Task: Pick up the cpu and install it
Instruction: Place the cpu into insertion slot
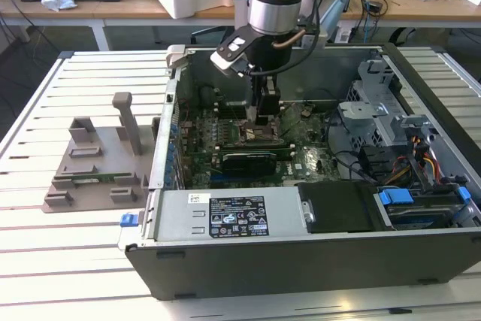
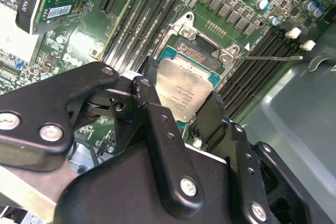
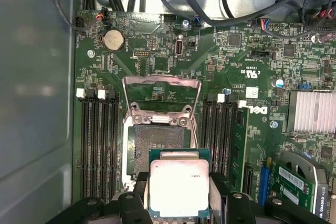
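While the gripper [image 1: 264,116] hangs inside the open computer case [image 1: 301,257], its two black fingers [image 2: 157,124] are clamped on opposite edges of the cpu [image 3: 178,184]. The cpu's silvery top faces up and it is roughly level. It sits partly over one edge of the open socket [image 3: 157,142], not centred on it. Can't tell if it touches the socket. The socket's metal load plate [image 3: 163,95] is flipped up. The socket lies mid-motherboard [image 1: 304,159], between banks of memory slots [image 3: 97,145]. The graphics card [image 1: 244,162] is just beside the gripper. The case rests on a slatted table [image 1: 75,268]. A grey fixture [image 1: 98,163] stands near the table's edge, at the exterior view's left.
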Motion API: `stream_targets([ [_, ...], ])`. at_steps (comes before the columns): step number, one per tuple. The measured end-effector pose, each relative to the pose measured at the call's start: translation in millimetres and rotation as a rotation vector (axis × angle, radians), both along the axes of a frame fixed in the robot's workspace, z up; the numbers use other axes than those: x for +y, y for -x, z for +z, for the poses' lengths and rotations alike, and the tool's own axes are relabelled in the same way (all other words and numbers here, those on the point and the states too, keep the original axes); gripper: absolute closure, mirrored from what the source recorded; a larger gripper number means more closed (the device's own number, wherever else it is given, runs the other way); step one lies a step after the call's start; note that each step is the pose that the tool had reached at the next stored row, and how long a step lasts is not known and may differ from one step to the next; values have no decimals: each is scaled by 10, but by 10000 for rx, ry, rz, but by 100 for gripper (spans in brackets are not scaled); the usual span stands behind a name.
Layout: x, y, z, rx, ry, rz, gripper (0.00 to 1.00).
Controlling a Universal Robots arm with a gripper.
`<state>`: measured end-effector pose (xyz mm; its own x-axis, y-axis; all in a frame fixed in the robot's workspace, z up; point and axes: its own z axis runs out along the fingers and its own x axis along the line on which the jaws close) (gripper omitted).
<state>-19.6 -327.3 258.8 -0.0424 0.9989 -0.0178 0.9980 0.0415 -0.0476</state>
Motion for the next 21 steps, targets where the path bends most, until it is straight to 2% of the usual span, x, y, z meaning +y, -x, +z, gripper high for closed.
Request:
stream_targets([
  [8, 3, 0, -61, 0, 1, -1, 46],
  [21, 7, 0, -81, 0, 1, 0, 46],
])
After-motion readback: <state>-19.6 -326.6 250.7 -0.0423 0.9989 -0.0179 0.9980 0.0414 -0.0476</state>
